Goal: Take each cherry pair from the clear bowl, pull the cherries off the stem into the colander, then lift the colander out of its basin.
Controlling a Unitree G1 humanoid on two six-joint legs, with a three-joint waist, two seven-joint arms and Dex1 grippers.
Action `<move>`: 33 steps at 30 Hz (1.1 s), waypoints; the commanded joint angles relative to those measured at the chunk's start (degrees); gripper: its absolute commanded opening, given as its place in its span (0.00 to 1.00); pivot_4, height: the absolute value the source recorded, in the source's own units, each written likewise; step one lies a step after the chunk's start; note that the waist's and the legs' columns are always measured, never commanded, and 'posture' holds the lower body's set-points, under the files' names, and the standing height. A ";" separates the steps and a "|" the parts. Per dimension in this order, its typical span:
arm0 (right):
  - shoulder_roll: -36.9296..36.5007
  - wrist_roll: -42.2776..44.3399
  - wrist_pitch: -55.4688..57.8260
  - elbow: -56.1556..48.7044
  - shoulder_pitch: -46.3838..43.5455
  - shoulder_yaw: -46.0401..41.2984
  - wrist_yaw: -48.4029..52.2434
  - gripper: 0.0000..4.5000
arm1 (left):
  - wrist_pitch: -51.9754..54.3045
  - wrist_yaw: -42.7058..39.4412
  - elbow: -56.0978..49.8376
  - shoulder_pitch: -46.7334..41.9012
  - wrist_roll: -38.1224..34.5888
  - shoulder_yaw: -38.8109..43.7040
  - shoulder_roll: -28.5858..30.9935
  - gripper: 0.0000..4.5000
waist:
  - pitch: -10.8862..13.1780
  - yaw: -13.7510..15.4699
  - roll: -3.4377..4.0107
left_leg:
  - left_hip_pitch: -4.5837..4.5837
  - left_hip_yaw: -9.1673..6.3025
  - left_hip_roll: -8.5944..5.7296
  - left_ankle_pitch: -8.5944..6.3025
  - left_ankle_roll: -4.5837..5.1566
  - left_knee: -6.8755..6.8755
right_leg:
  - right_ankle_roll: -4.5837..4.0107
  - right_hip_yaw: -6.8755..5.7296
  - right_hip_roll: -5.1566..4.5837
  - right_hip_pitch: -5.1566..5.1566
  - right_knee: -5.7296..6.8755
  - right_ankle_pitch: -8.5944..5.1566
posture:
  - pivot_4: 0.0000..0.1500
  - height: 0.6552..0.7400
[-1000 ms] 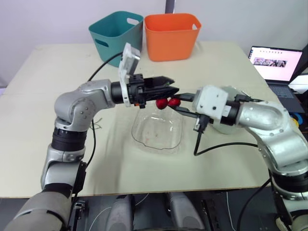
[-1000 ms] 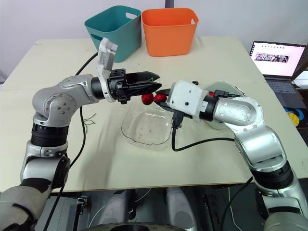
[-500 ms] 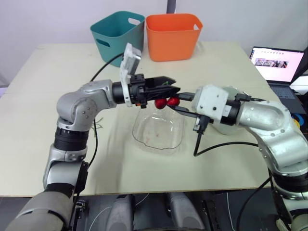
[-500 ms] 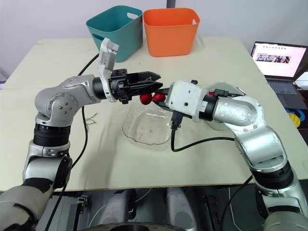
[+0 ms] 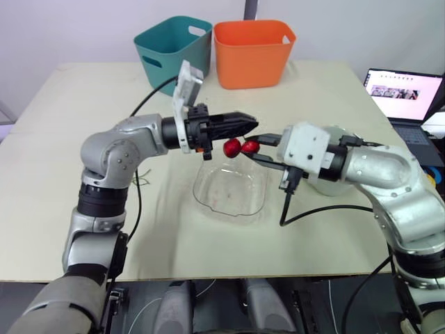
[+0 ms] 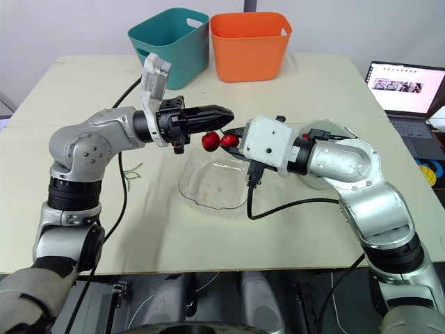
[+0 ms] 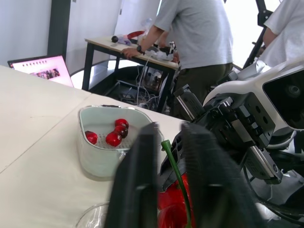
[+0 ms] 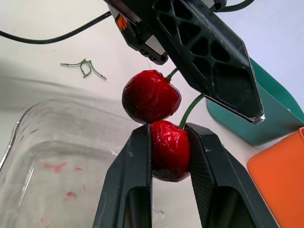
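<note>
Teal bin [image 5: 172, 43] and orange bin [image 5: 252, 50] sit side by side — open laptop [image 5: 403, 94] at right.

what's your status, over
Left gripper closing on stem. Right gripper shut on one cherry, above clear bowl. Second cherry hangs free on the stem.

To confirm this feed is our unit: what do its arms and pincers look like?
The left arm and right arm have rounded silver-grey shells, black joint bands and a white wrist block. The left pincer and right pincer each have two black fingers; the left's show lattice cut-outs and a small orange mark at the base. A black cable trails from each wrist.
</note>
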 commanded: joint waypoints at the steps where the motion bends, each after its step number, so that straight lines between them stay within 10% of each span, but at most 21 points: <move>1: -0.62 0.54 -0.51 -2.23 -0.76 -0.93 0.09 0.18 | -0.19 -0.02 -1.50 -1.43 -1.04 1.65 0.01 0.02 | 0.00 0.01 0.00 | 0.00 0.00 0.00 0.00 0.00 0.00 | 0.01 0.00 0.00 0.00 0.00 0.00 | 1.00 1.00; 5: -0.80 1.08 1.05 -2.28 -0.36 -1.38 -0.07 0.18 | -0.42 -0.30 -1.73 -1.23 -0.81 1.66 0.45 0.02 | 0.00 0.02 0.00 | 0.00 0.00 0.00 0.00 0.00 0.00 | 0.01 0.00 0.00 0.00 0.00 0.01 | 1.00 1.00; 16: 2.08 23.59 17.03 -0.93 0.32 -16.95 -0.52 0.98 | -5.04 -2.42 -0.81 -1.38 0.76 2.56 1.74 0.00 | 0.00 0.05 0.00 | 0.00 -0.01 0.00 0.00 0.00 0.00 | 0.06 0.00 -0.01 0.04 -0.01 0.04 | 1.00 1.00; 22: 2.17 47.35 33.61 9.73 -4.08 -26.11 -4.72 0.99 | -6.52 -4.37 -1.95 -1.01 1.00 2.06 2.06 0.00 | 0.00 -0.02 0.00 | 0.20 -0.01 0.00 0.00 0.01 -0.01 | -0.04 0.00 -0.02 0.27 -0.05 -0.02 | 1.00 1.00; 33: 4.36 48.63 31.51 11.35 -6.78 -19.01 -8.29 0.99 | -5.47 -2.89 -5.88 0.51 -0.09 1.86 0.35 0.00 | 0.00 -0.03 0.00 | 0.37 0.00 0.02 -0.01 0.01 -0.11 | -0.02 0.01 0.02 0.35 -0.04 -0.04 | 1.00 1.00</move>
